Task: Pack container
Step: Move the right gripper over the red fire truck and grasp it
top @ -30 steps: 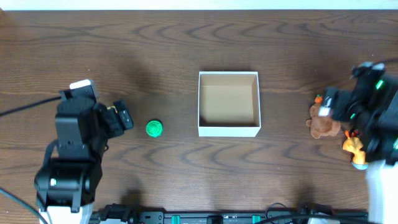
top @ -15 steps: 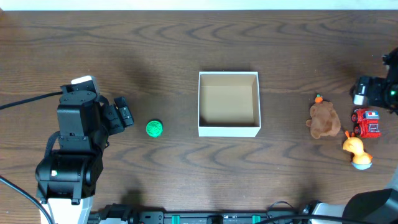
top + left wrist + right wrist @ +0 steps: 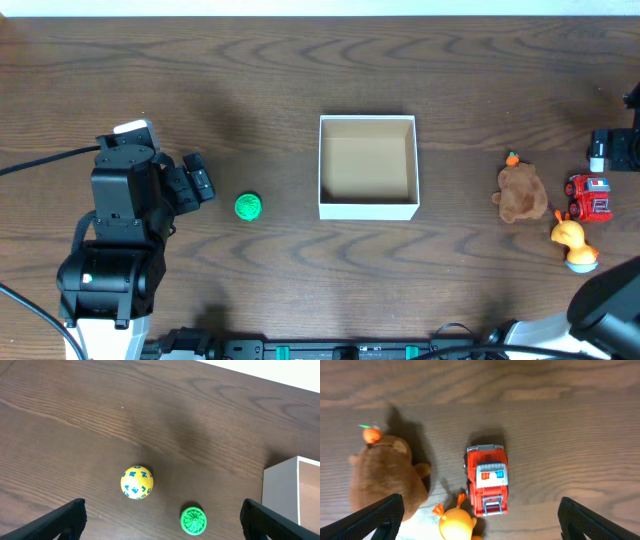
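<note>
White card outside and tan inside, the box sits at the middle of the dark wood table, open at the top with nothing in it. It lies between the two arms and neither touches it.

The left gripper hangs over the left part of the table, well apart from the box and pointing toward it. A green ball lies between the two, nearer to the gripper than to the box. In the left wrist view the fingers sit at the bottom corners of the frame, spread wide, holding nothing. The green ball shows low between them, a yellow ball with blue marks lies up and to its left, and a white corner of the box shows at the right edge. The overhead view does not show the yellow ball.

The right gripper is at the far right edge of the table, well apart from the box. A brown bear lies between it and the box, with a small orange bit at its head. A red truck stands just beside the bear, on the side away from the box. An orange duck sits close to both. In the right wrist view the fingers are also wide apart and hold nothing; the truck lies between them, touching neither.
</note>
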### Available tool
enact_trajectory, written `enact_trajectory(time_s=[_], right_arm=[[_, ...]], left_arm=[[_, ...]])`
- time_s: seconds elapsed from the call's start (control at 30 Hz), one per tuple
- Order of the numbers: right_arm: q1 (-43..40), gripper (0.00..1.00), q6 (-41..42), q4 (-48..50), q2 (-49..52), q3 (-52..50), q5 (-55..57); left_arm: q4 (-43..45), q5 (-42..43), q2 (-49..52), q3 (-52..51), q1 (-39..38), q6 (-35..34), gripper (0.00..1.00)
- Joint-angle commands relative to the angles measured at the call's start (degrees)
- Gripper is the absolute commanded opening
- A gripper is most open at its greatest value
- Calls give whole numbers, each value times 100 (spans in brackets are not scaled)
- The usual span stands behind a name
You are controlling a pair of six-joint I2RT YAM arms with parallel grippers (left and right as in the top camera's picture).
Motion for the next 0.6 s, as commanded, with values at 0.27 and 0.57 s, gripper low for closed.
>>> enact_trajectory(time_s=[0.27, 0.57], right_arm=[[-339, 99, 13, 155, 1056, 74, 57], [-555, 96, 160, 243, 1528, 74, 11]], left_arm=[[-7, -72, -9, 114, 24, -74, 98], [-7, -70, -9, 114, 24, -76, 98]])
